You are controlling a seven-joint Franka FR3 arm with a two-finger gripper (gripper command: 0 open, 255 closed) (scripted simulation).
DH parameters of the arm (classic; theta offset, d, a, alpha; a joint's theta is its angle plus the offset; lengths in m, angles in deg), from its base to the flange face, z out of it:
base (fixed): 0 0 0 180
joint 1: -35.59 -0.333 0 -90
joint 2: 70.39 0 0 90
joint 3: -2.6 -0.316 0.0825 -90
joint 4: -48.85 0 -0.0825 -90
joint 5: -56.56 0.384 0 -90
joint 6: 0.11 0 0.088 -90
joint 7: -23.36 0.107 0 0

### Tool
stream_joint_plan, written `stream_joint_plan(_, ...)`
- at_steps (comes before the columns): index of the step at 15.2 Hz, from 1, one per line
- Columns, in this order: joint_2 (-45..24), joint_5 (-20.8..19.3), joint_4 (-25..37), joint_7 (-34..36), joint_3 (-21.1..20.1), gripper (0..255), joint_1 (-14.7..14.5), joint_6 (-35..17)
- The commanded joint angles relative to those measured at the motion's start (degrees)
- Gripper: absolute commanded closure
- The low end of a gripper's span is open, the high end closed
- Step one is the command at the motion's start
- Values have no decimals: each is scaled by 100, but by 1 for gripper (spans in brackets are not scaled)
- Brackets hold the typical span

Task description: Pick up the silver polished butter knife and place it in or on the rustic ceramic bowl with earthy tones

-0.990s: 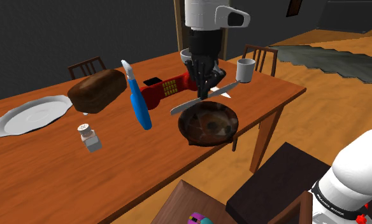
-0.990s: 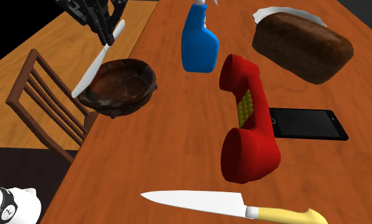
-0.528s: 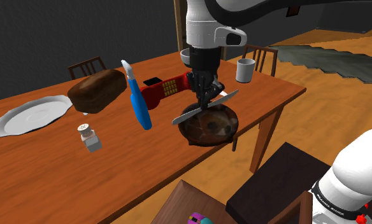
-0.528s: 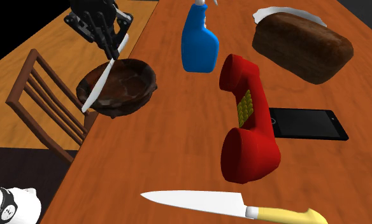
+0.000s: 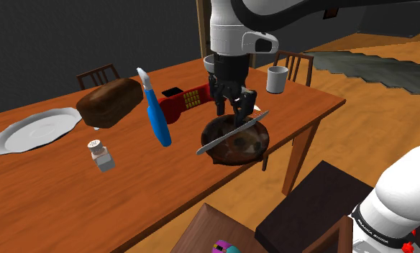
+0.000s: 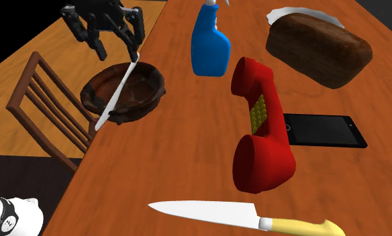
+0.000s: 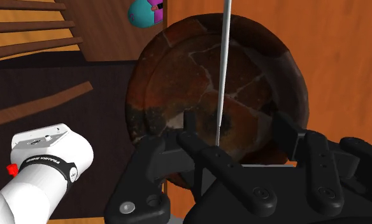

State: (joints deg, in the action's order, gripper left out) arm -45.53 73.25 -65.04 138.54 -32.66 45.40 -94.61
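Silver butter knife [image 5: 234,131] across the brown crackled bowl [image 5: 250,147]: lies slanted on the rim, running from 8 o'clock to 2 o'clock in the shoulder view, one end jutting past the rim at 8. Black gripper [image 5: 232,111] just above the bowl; jaws wide, clasping nothing, knife between the fingers [image 7: 192,130] in the wrist view, touching neither. Red telephone [image 5: 183,100] at 10 o'clock of the bowl, blue spray bottle [image 5: 157,118] at 9, both on the wooden table [image 5: 151,172].

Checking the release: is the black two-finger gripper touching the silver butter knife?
Apart. In the wrist view the fingers of the open black gripper stand either side of the silver butter knife, brown ceramic bowl showing in both gaps.
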Motion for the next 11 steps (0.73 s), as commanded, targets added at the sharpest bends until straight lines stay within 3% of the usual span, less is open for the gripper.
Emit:
stream_joint_plan(1, 0, 0, 0, 0, 0, 0, 0, 0)
stream_joint_plan(4, 0, 0, 0, 0, 0, 0, 0, 0)
stream_joint_plan(8, -177, -122, 860, 91, 77, 0, 70, 701)
stream_joint_plan(11, -176, -122, 860, 91, 77, 0, 70, 701)
